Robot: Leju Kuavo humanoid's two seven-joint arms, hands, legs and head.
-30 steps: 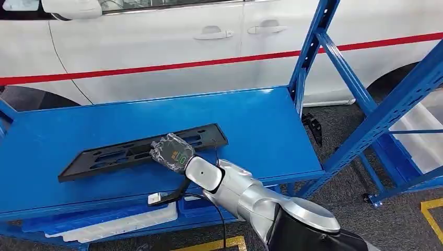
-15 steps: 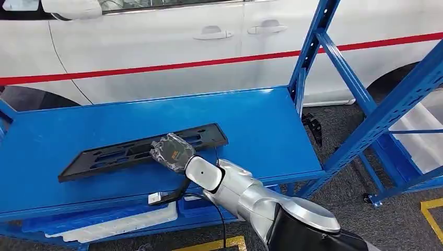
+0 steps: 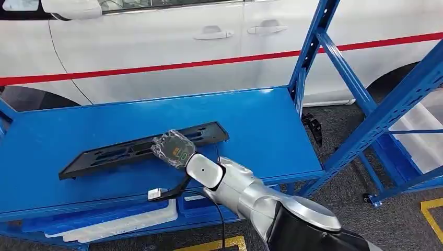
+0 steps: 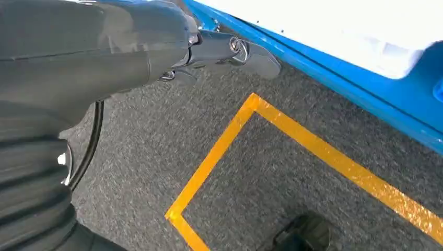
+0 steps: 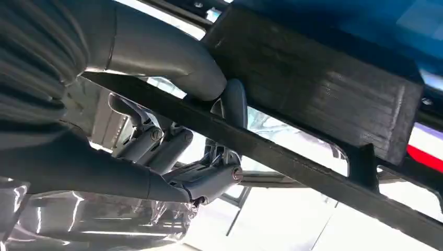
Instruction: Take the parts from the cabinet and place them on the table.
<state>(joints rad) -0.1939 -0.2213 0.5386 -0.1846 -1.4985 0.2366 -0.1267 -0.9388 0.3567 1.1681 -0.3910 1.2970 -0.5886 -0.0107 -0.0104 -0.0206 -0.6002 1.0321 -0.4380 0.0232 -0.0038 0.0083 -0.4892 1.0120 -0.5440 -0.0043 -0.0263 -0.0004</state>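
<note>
One black part (image 3: 143,147) lay across the blue shelf (image 3: 261,130) toward its front edge, the right hand (image 3: 175,149) clenched around its rail mid-length, so the pick seemed underway and lifting clear for the table next

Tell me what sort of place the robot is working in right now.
Probably a car workshop or assembly area. A white car stands just behind the blue steel shelving, yellow floor tape marks out zones on grey carpet, and the right hand holds a long black plastic part over the shelf.
</note>
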